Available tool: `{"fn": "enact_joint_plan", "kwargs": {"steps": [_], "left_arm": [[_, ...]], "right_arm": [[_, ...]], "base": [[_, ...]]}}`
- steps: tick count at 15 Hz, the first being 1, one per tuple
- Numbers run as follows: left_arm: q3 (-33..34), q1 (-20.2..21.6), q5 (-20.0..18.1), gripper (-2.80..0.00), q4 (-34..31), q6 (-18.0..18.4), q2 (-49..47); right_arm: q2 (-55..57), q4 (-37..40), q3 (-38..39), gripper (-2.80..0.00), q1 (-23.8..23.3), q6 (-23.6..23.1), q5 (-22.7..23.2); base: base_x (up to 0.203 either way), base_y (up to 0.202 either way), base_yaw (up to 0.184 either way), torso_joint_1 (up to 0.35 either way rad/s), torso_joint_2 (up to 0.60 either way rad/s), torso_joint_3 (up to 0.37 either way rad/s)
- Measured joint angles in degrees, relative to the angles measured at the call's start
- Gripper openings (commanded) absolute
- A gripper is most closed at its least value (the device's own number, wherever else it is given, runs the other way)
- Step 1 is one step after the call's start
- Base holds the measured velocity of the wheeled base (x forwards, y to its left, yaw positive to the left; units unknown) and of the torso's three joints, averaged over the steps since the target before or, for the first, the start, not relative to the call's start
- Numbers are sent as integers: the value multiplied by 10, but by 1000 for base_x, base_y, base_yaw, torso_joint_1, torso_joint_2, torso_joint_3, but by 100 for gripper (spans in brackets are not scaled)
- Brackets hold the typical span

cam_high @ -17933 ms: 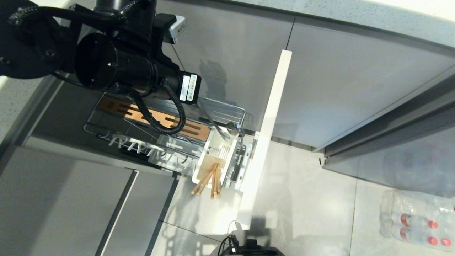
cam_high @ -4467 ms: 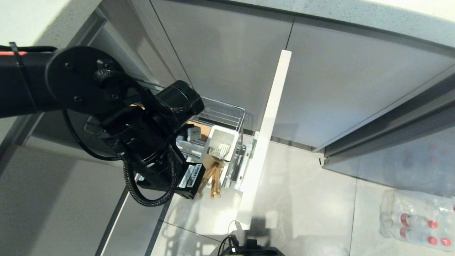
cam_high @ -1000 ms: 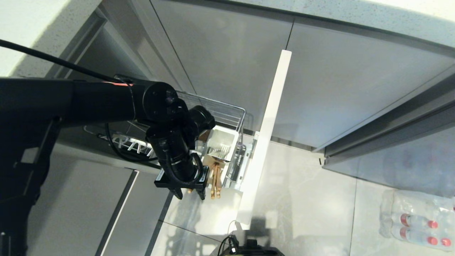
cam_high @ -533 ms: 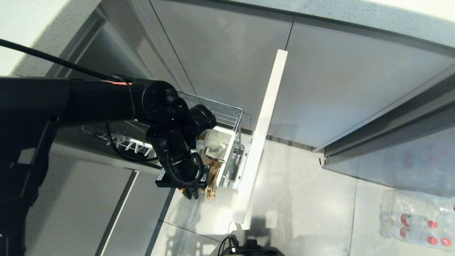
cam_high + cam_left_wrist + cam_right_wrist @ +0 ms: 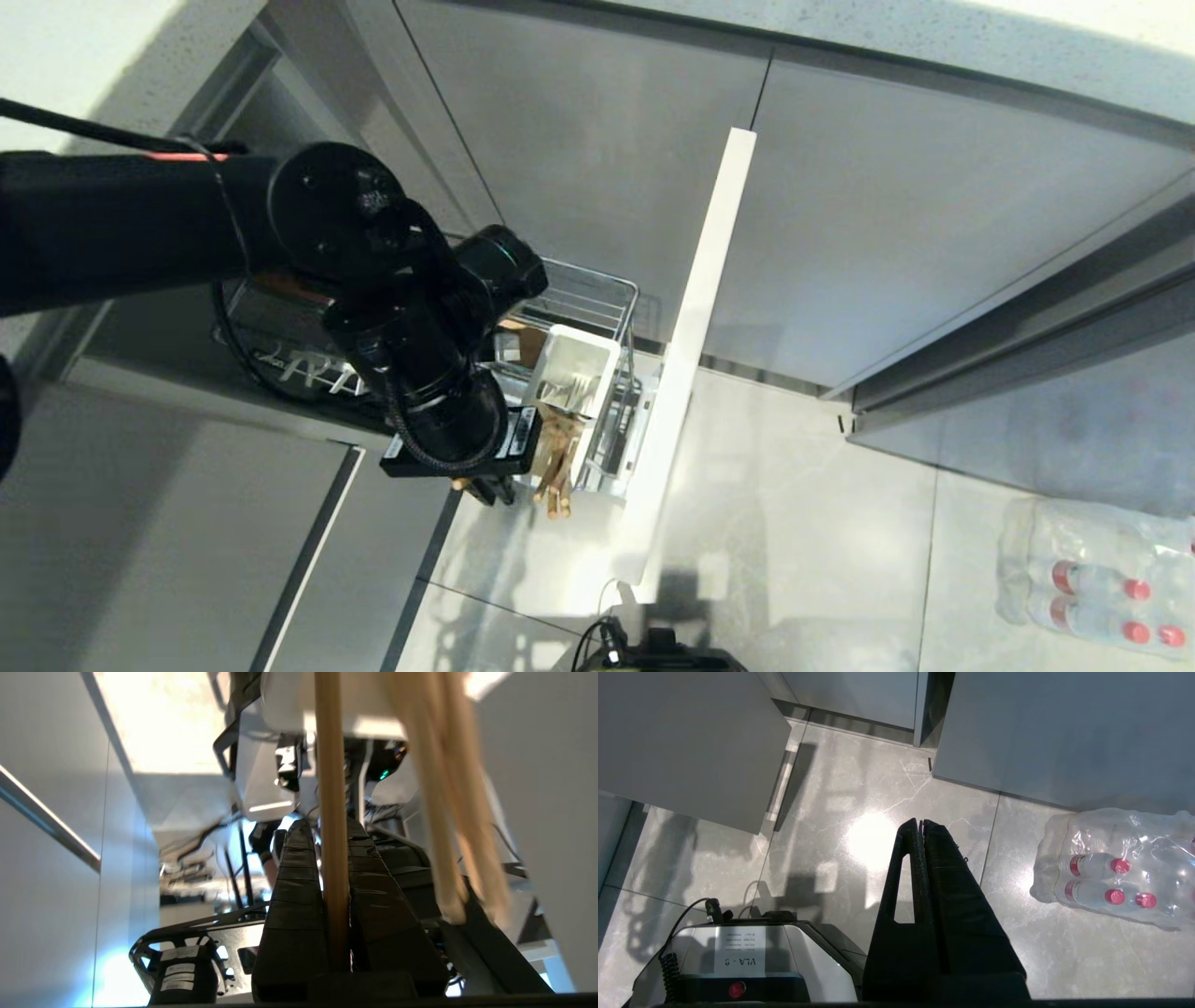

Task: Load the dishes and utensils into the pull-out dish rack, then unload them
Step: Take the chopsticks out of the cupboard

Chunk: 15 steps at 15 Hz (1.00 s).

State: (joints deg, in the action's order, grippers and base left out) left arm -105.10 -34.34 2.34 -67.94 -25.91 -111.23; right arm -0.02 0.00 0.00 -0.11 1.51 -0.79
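From the head view the left arm reaches across from nine o'clock and its left hand (image 5: 485, 490) sits at the near end of the pull-out dish rack (image 5: 597, 308), just at the seven o'clock corner of the white utensil cup (image 5: 571, 383); the wrist body hides most of the fingers there, so the grip itself is hard to read. The left wrist view settles it: the two black fingers (image 5: 292, 896) are pressed together on a single pale wooden chopstick (image 5: 331, 812), which runs straight out between them toward the cup's white underside. That same view shows more chopsticks (image 5: 448, 812) hanging loose just beside the held one, blurred and apart from the fingers. The head view places those sticks (image 5: 557, 457) leaning out of the cup toward six o'clock, beside the narrow pale cabinet front (image 5: 691, 355) that stands at the rack's three o'clock side. Only the right wrist view shows the right hand (image 5: 920, 826): closed on nothing, hanging over the grey tiled floor (image 5: 840, 812), with a wrapped pack of bottles (image 5: 1111, 872) at three o'clock and the robot's base (image 5: 738, 956) at seven o'clock.
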Motion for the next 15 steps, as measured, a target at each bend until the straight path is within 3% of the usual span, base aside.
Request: {"fn": "enact_joint_plan", "kwargs": {"steps": [15], "left_arm": [[0, -47, 6, -280, -6, -20, 138]], "right_arm": [[0, 0, 0, -280, 0, 0, 0]], "base": [[0, 0, 0, 0, 0, 0]]}}
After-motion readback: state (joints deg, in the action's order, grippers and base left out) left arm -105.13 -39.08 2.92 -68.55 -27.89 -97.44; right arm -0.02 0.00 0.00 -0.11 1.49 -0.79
